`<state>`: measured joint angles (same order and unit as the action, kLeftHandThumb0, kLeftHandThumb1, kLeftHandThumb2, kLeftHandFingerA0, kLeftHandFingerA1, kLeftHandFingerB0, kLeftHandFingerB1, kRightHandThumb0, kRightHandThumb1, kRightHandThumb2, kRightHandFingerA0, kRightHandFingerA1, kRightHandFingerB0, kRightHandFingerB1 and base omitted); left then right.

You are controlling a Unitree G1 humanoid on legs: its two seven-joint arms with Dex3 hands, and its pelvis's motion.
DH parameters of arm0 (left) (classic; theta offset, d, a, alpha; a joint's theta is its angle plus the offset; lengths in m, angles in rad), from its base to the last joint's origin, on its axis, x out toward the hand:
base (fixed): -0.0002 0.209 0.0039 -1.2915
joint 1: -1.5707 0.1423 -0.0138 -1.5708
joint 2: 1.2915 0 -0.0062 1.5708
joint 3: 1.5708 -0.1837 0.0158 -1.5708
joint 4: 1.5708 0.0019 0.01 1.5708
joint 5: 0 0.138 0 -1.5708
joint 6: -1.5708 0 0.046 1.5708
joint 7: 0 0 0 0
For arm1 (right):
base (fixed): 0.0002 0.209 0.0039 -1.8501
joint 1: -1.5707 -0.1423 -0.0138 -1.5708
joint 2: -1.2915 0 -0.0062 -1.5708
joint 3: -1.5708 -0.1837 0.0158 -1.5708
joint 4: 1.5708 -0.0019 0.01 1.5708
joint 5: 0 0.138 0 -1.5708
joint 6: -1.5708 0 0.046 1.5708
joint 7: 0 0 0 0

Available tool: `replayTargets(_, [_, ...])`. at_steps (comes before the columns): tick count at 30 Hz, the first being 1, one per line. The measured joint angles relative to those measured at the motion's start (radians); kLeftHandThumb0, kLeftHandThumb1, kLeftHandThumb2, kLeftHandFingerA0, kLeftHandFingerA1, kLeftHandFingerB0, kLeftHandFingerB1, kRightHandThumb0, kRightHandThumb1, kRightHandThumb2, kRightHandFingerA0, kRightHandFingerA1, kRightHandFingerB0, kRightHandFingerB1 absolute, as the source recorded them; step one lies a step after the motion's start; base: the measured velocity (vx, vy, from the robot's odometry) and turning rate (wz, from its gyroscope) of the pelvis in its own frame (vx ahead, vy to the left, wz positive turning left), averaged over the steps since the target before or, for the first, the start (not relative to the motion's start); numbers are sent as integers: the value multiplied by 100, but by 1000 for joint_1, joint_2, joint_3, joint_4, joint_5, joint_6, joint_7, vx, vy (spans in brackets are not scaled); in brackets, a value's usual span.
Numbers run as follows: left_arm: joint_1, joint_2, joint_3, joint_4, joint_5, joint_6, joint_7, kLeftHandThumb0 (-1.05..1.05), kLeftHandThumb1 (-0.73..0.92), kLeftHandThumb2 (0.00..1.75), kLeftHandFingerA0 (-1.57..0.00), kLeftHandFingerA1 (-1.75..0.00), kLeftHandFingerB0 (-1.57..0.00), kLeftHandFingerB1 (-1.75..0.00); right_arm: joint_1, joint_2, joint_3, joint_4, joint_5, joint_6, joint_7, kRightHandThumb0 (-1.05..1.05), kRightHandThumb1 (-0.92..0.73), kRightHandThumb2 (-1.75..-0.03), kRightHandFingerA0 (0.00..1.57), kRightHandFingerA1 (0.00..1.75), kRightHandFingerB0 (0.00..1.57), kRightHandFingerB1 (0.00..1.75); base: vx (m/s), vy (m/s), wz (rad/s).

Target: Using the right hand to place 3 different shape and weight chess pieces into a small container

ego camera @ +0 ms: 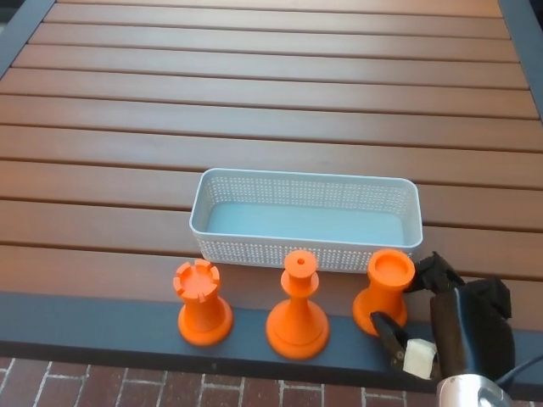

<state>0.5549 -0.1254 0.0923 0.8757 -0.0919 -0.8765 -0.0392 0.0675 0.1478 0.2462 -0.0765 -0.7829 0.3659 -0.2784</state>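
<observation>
Three orange pieces stand along the bench (254, 119) edge before the empty container (305, 222), and the right hand (454, 326) has its fingers closing round the rightmost piece (386, 291), apparently gripping it; next, lift.

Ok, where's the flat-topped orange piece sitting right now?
In the head view, the flat-topped piece stands rightmost in the row, just in front of the basket's right end, with the right hand closing around it.

A slatted wooden table (271, 93) carries a white basket (305, 248) and three orange chess pieces (297, 307).
</observation>
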Motion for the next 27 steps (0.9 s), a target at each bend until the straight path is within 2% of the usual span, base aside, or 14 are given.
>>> replayTargets(5, [-26, -8, 28, 43, -42, -12, -56, -16, 26, 159, -127, -138, -116, -122, 14, 8, 32, 25, 36, -70, -43, -37, -49, -103, 138, 129, 78, 103, 0, 0, 0])
replayTargets(6, [-30, -10, 35, 51, -49, -15, -68, -16, 22, 159, -133, -134, -117, -125, 15, 8, 38, 30, 44, -82, -52, -54, -70, -58, 151, 108, 53, 128, 0, 0, 0])
replayTargets(10, [-37, -10, 41, 67, -55, -27, -82, -17, 29, 158, -132, -137, -117, -128, 22, 8, 60, 27, 68, -105, -51, -55, -70, -58, 154, 109, 55, 123, 0, 0, 0])
replayTargets(11, [-37, -11, 42, 69, -55, -30, -83, -17, 28, 157, -134, -136, -118, -128, 24, 7, 64, 25, 73, -109, -48, -36, -54, -104, 148, 132, 68, 94, 0, 0, 0])
replayTargets(15, [-35, -14, 43, 70, -54, -35, -82, -16, 29, 156, -132, -137, -118, -127, 31, 2, 79, 23, 100, -134, -35, -36, -53, -104, 148, 132, 68, 94, 0, 0, 0])
replayTargets(16, [-35, -14, 43, 70, -54, -35, -82, -15, 32, 155, -134, -141, -117, -132, 32, 1, 81, 23, 105, -139, -34, -61, -70, -59, 141, 118, 42, 132, 0, 0, 0])
replayTargets(21, [-23, -35, 49, 61, -67, -34, -91, -15, 32, 155, -134, -141, -117, -132, 32, -8, 84, 23, 119, -149, -29, -61, -70, -59, 141, 118, 42, 132, 0, 0, 0])
replayTargets(22, [-20, -38, 50, 59, -70, -33, -93, -14, 30, 159, -130, -149, -115, -140, 31, -8, 84, 23, 120, -148, -28, -63, -65, -59, 108, 118, 12, 130, 0, 0, 0])
replayTargets(26, [-11, -43, 52, 55, -80, -32, -103, -14, 30, 159, -130, -149, -115, -140, 15, -18, 83, 29, 122, -141, -15, -63, -65, -59, 108, 118, 12, 130, 0, 0, 0])
replayTargets(27, [-11, -43, 52, 54, -81, -31, -104, -18, 24, 168, -134, -147, -118, -140, 11, -21, 83, 31, 123, -139, -12, -72, -65, -56, 42, 141, 2, 99, 0, 0, 0])
